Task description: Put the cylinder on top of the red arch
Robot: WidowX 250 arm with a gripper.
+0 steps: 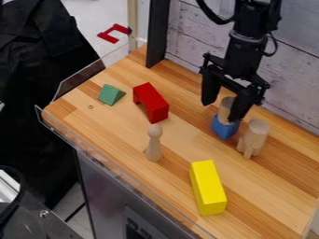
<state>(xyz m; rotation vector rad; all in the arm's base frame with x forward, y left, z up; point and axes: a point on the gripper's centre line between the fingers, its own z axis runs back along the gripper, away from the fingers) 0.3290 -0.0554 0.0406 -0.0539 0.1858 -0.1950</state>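
- The gripper is held low over the counter, its fingers parted and nothing clasped.
- The wooden cylinder is framed between the fingers, supported by the blue block beneath.
- The red arch is set apart from the gripper, toward the view's left.
- The yellow block is laid farther out, toward the camera.

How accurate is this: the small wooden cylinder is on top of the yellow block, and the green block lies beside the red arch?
Not quite: in the camera view the small wooden cylinder is on top of the blue block, not the yellow one. The green block does lie beside the red arch.
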